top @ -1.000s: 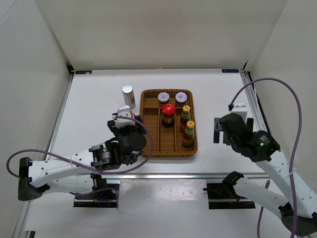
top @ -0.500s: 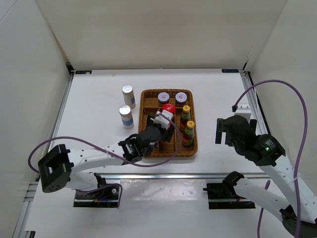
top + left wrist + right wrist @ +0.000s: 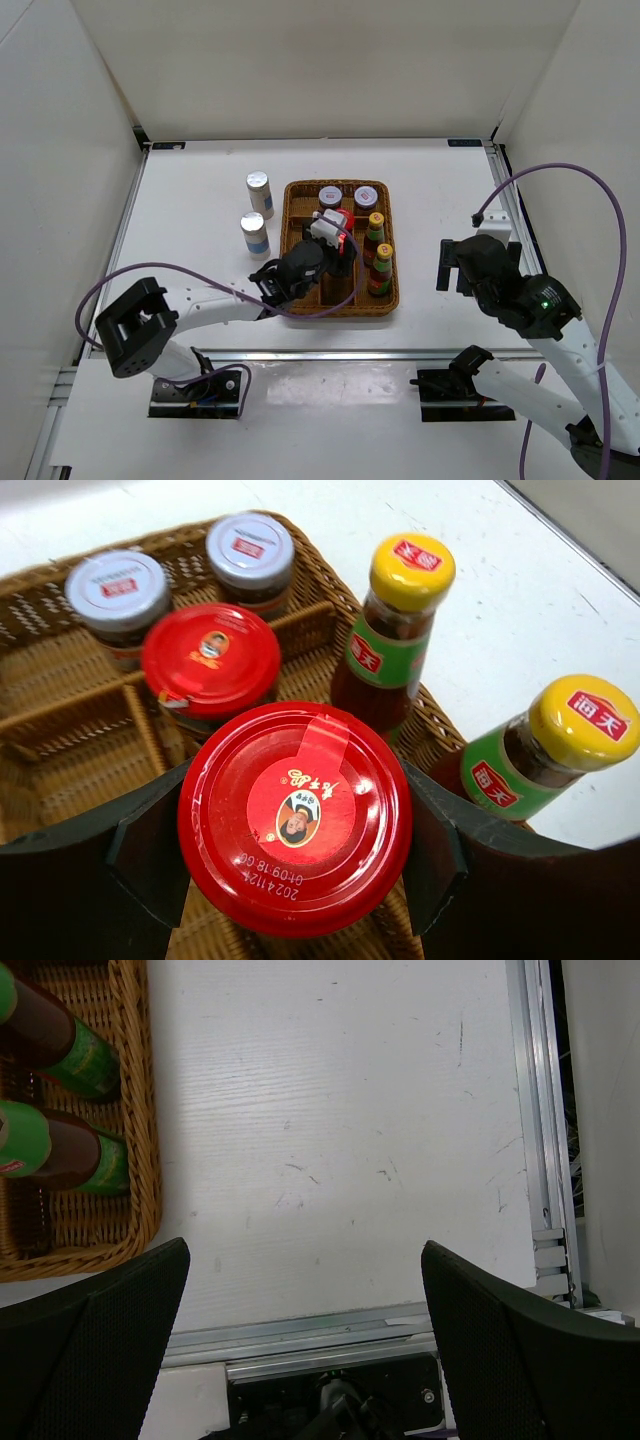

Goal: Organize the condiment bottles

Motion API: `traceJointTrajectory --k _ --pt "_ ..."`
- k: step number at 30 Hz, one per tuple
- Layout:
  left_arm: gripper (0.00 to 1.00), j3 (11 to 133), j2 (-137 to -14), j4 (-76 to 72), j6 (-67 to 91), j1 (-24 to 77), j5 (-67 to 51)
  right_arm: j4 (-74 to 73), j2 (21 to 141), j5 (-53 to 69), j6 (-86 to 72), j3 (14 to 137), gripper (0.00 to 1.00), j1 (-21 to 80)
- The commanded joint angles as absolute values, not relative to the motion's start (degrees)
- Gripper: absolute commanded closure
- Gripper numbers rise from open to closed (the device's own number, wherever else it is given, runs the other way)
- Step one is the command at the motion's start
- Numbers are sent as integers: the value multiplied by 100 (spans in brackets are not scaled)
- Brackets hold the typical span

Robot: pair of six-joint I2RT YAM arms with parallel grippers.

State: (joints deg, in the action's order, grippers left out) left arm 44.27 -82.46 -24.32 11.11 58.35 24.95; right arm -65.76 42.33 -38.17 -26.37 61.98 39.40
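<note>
Top external: fixed, high on the near side, looks down and toward the far wall (image 3: 320,70). It takes in the whole table (image 3: 190,200) from well off, wicker tray (image 3: 393,285) at centre. Left wrist: very close, steep down over the tray's middle, facing far; a red-lidded jar (image 3: 295,818) fills the near frame. Right wrist: close, straight down on bare table right of the tray, near rail (image 3: 300,1335) at bottom. All three share the tray's right wall and both yellow-capped sauce bottles (image 3: 381,270).
</note>
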Motion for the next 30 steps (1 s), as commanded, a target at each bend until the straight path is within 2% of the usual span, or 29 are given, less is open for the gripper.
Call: traceJointTrajectory --k 1,7,10,12,13,14,15,16,23,27,30 --pt "89 4404 -8164 -3436 1485 5827 2241 -6416 4192 -3902 -2584 6170 0 3964" --pt "89 4088 -8419 -3735 1678 5827 2408 -6416 4192 -3902 -2584 6170 0 3964" --pt "84 3965 -8420 -3735 1731 5827 2461 -6416 4245 -3902 -2584 6170 0 3964" --pt "74 3911 -8420 -3735 1784 5827 2409 -6416 4245 -3902 -2584 6170 0 3964" --pt "65 3911 -8368 -3735 1784 5827 2408 -6416 4245 -3902 -2584 6170 0 3964" --pt "25 3859 -8280 -3735 1784 5827 2339 -6416 4245 -3902 -2584 6170 0 3964" --pt "7 3858 -8201 -3735 1784 5827 2338 -6416 4245 -3902 -2584 6170 0 3964" --pt "0 3858 -7991 -3622 1784 5888 2399 -6416 4245 -3902 -2584 6170 0 3964" --pt "0 4297 -6488 -2428 792 6091 3329 -6416 4245 -3902 -2584 6170 0 3964" --pt "0 4421 -5601 -1627 650 5952 5225 -6416 4245 -3902 -2584 6170 0 3964" --pt "0 3912 -5065 -1363 545 5286 4740 -6416 4298 -3902 -2584 6170 0 3964"
